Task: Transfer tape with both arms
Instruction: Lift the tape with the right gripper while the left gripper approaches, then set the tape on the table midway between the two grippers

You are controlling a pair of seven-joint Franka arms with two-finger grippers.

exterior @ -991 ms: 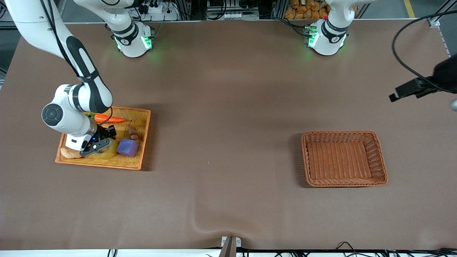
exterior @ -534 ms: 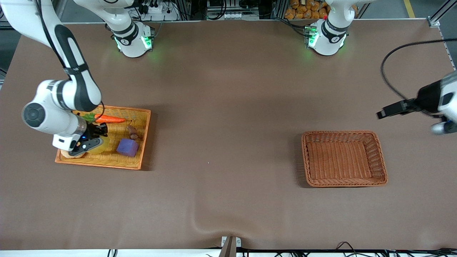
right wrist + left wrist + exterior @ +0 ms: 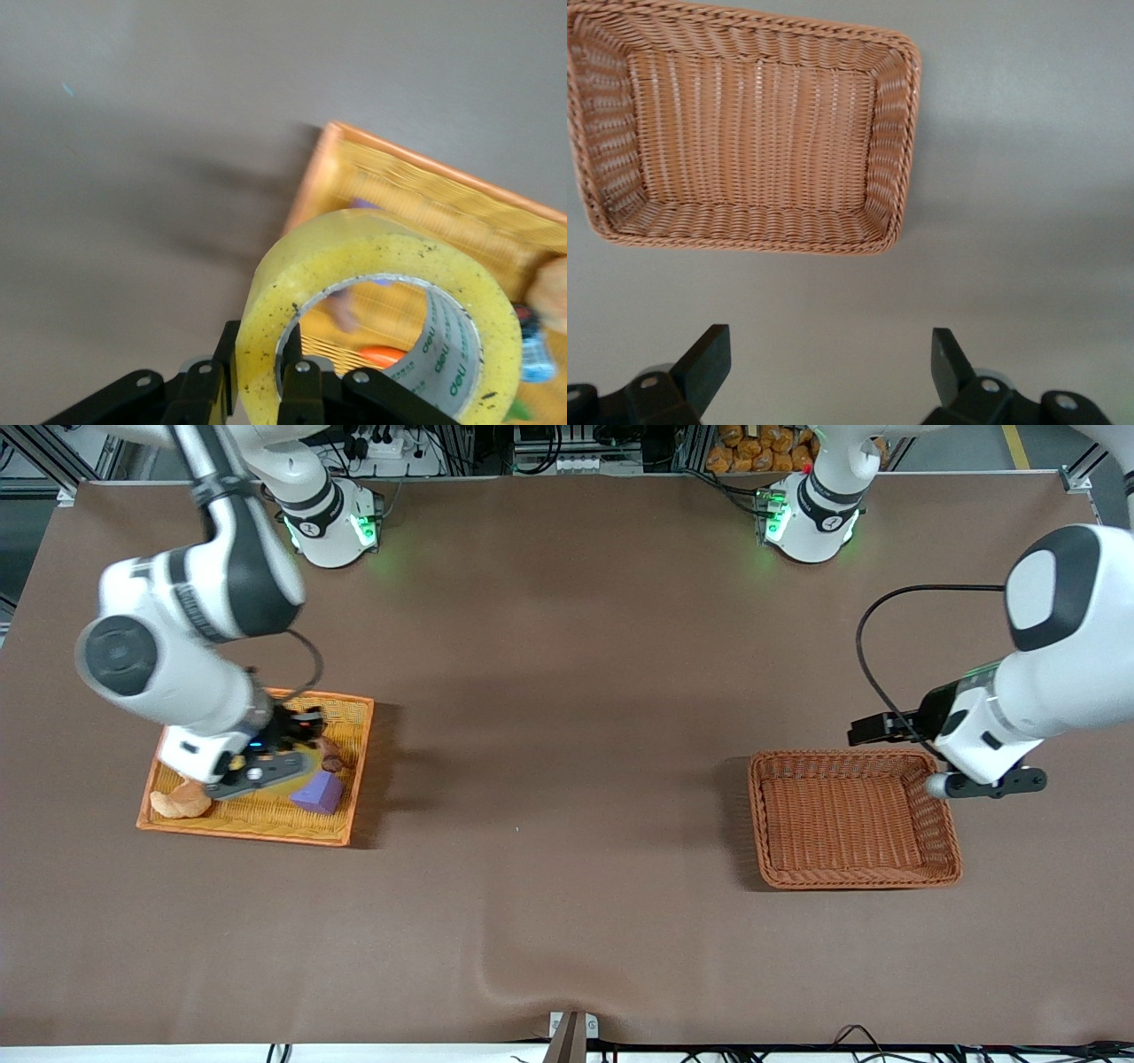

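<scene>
My right gripper is shut on the wall of the translucent yellow tape roll, one finger outside the ring and one inside against the grey core. It holds the roll in the air over the flat orange tray. In the front view the right gripper covers nearly all of the tape. My left gripper is open and empty. In the front view the left gripper hangs over the table, beside the farther rim of the brown wicker basket, at the left arm's end.
The tray holds a purple cube, a bread piece and a small brown item. The right wrist view shows a carrot and a blue-labelled can. The wicker basket is empty.
My right gripper has risen from the tray with the tape in it and shifted toward the table's middle. The left arm has swung in from the table's end to the basket.
</scene>
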